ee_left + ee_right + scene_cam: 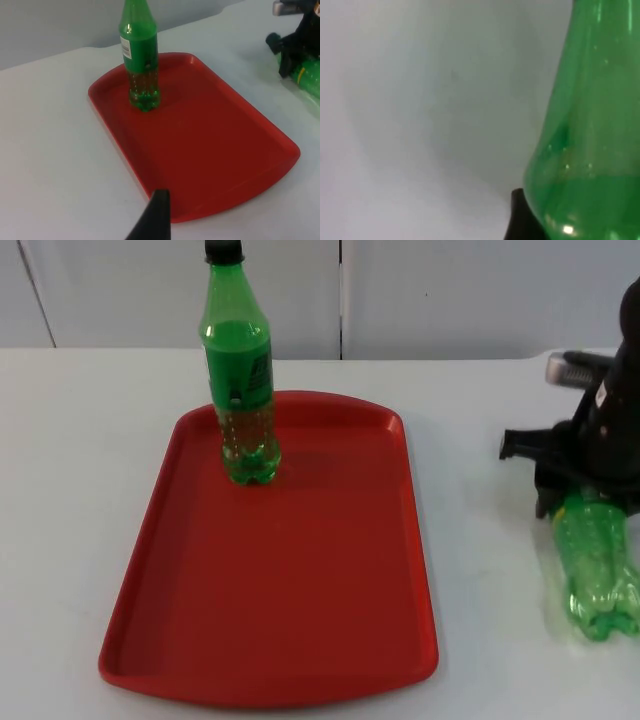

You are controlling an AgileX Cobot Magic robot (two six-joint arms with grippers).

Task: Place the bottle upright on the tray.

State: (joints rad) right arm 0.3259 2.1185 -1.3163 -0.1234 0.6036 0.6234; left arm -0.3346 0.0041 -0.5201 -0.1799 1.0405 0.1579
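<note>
Our right hand (585, 490) is clamped on the lying green plastic bottle (598, 565); we lift gently, then tip it up.

I read this as a lab test bench. I see a bare white table (80, 540) ending at a grey partition wall (450, 295).

A plain white counter (70, 500) takes up most of the scene, smooth and matte, lit evenly from above so that shadows on it are soft and faint. Its far edge meets a pale grey partition wall (450, 295). The wall is built of flat panels, with thin dark vertical seams (340, 295) between them. One slanted seam shows near the counter's far left corner.
</note>
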